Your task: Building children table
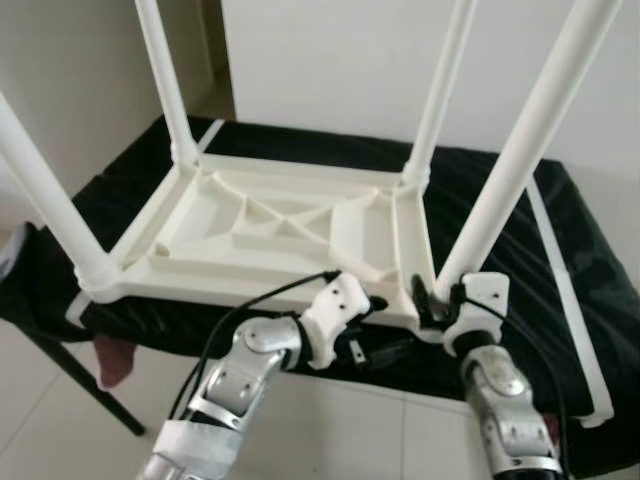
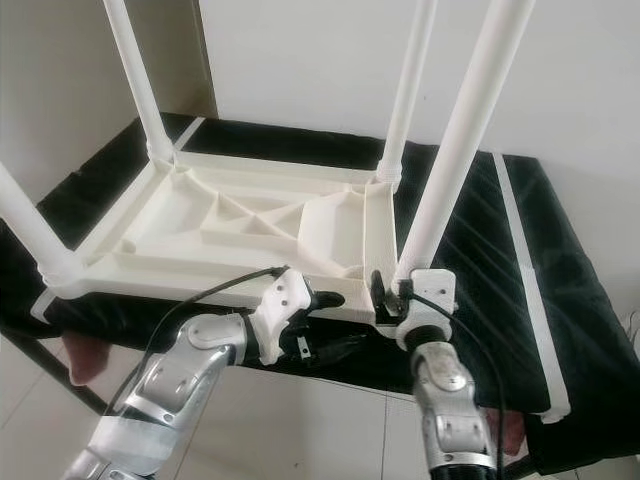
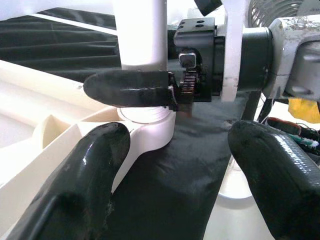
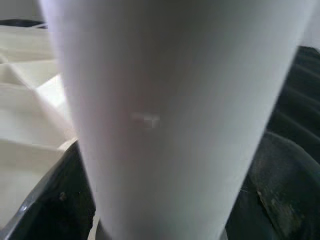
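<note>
Two silver arms are reaching up from the bottom of the frame toward the near edge of a white children's table (image 1: pixel 270 225), which is lying upside down on a counter draped in black cloth (image 1: pixel 560 240), filling the middle of the frame. All four white legs are standing upright out of its corners.

Low and right of centre, the right claw (image 1: pixel 436 298) is open around the base of the near right leg (image 1: pixel 520 150), just above its corner socket; in the right wrist view, that leg is sitting between the two black fingers (image 4: pixel 280 190). The left claw (image 1: pixel 385 350) is lying just left of it, low in the frame, below the tabletop's near rim, fingers spread and gripping nothing. In the left wrist view, its fingers (image 3: pixel 75 185) are standing apart on either side of the corner socket, with the right claw open around the leg just beyond.

White tape stripes are running across the cloth at the right.
</note>
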Tool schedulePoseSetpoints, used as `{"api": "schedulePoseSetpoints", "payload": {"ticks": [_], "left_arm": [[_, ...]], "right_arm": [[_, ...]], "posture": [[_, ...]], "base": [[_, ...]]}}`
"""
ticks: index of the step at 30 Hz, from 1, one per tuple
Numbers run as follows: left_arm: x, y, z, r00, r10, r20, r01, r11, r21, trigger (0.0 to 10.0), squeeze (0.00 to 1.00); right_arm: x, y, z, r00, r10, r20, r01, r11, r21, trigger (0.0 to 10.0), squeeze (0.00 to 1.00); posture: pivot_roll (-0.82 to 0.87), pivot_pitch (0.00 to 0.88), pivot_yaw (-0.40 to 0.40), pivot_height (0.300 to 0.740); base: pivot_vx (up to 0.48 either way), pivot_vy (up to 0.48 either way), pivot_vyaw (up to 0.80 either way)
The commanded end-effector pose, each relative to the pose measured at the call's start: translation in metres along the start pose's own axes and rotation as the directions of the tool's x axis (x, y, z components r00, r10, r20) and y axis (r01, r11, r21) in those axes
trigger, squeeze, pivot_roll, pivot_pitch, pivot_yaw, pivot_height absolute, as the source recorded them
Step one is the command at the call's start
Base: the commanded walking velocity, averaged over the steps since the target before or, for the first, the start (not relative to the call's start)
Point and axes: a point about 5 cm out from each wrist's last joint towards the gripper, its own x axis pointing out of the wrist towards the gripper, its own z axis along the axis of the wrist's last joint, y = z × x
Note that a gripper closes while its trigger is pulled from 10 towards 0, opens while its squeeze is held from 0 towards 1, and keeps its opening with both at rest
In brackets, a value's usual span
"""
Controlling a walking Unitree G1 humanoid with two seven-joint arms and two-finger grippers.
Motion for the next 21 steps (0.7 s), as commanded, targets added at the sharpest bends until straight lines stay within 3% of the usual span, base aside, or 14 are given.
{"api": "schedulePoseSetpoints", "payload": {"ticks": [1, 4, 6, 9, 16, 21], "left_arm": [[0.000, 0.006, -0.002, 0.996, 0.084, -0.014, -0.084, 0.996, 0.006, 10.0, 0.00], [-0.001, 0.006, -0.002, 0.997, 0.079, -0.015, -0.079, 0.997, 0.007, 10.0, 0.00], [-0.001, 0.006, -0.002, 0.997, 0.079, -0.015, -0.079, 0.997, 0.007, 10.0, 0.00], [-0.001, 0.006, -0.002, 0.997, 0.071, -0.024, -0.071, 0.997, 0.012, 10.0, 0.00], [0.001, 0.003, -0.002, 0.998, 0.053, -0.024, -0.052, 0.998, 0.018, 10.0, 0.00], [0.002, 0.003, -0.004, 0.998, 0.045, -0.034, -0.044, 0.999, 0.030, 10.0, 0.00]], "right_arm": [[0.000, -0.001, -0.001, 0.998, 0.067, -0.003, -0.067, 0.998, 0.001, 10.0, 0.00], [-0.001, -0.001, 0.002, 0.987, 0.162, 0.011, -0.162, 0.987, -0.011, 10.0, 0.00], [-0.001, -0.001, 0.002, 0.987, 0.162, 0.011, -0.162, 0.987, -0.011, 10.0, 0.00], [0.000, -0.002, 0.007, 0.957, 0.291, 0.018, -0.289, 0.955, -0.059, 10.0, 0.00], [0.013, -0.013, 0.011, 0.936, 0.353, 0.002, -0.350, 0.930, -0.109, 10.0, 0.00], [0.015, -0.013, 0.009, 0.926, 0.378, -0.009, -0.377, 0.921, -0.101, 10.0, 0.00]], "posture": [[0.01, 0.000, -0.028, 0.740], [0.01, 0.000, -0.021, 0.740], [0.01, 0.000, -0.021, 0.740], [0.01, 0.000, -0.017, 0.740], [0.01, 0.000, -0.016, 0.740], [0.01, 0.000, -0.020, 0.740]], "base": [[0.000, 0.000, 0.00], [0.000, 0.000, 0.00], [0.000, 0.000, 0.00], [0.000, 0.000, 0.00], [0.000, 0.000, 0.00], [0.000, 0.000, 0.00]]}}
